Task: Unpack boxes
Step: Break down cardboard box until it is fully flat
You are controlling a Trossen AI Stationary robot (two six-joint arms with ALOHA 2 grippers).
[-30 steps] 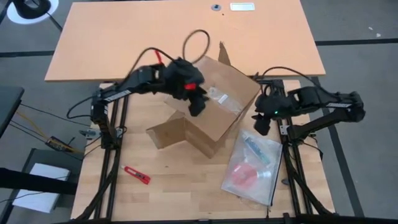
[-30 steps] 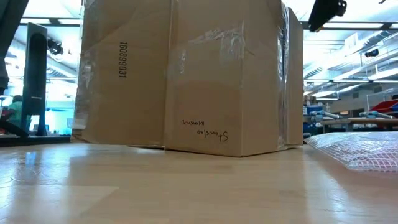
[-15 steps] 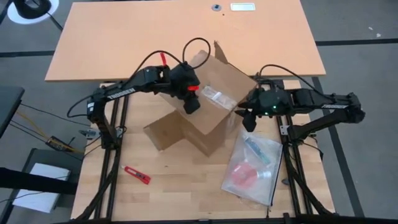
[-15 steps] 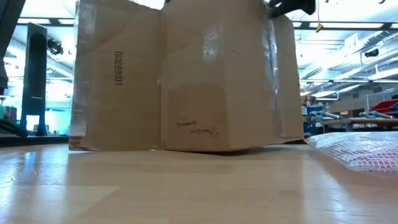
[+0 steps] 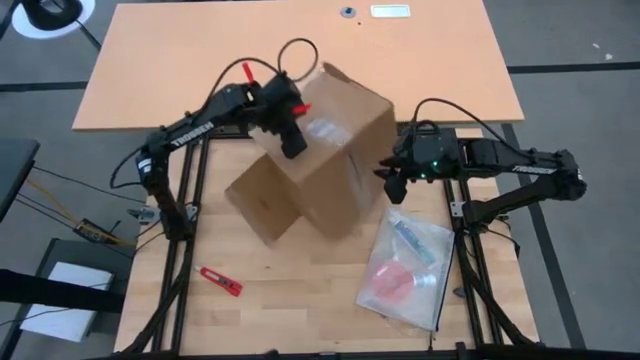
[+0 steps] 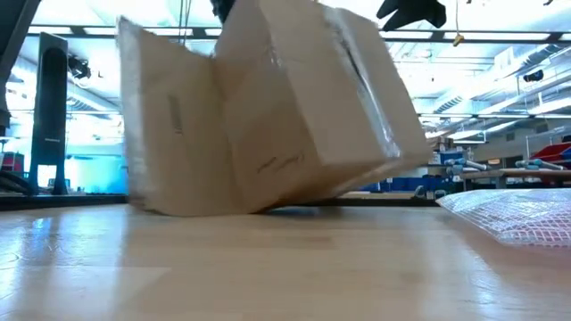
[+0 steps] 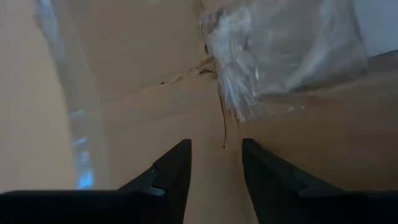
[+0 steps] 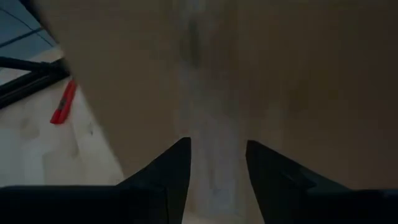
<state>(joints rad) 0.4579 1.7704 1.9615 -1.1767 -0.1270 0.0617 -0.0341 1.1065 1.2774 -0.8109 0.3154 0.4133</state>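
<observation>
Box point(image 5: 320, 150) tips mid-desk; my left fingers point(image 7: 214, 171) and right fingers point(image 8: 217, 171), both part-open and holding nothing, should press evenly.

- This is a robot lab or test workshop inside a large industrial hall, not a home.
- Two dark robot arms stand on black metal frames point(image 5: 185, 215) bolted at either side of a pale wooden table point(image 5: 300, 290), with loose cables point(image 5: 300, 55) looping off them.
- A second bare tabletop point(image 5: 200, 60) stands just behind, on a grey tiled floor point(image 5: 570, 30).
- Looking level across the table, the room behind is wide and open, with a high ceiling of beams and bright strip lights point(image 6: 500, 62).
- Work benches and shelves with blue equipment point(image 6: 482, 169) show far back, and a tall black stand point(image 6: 49, 107) at one side.
</observation>
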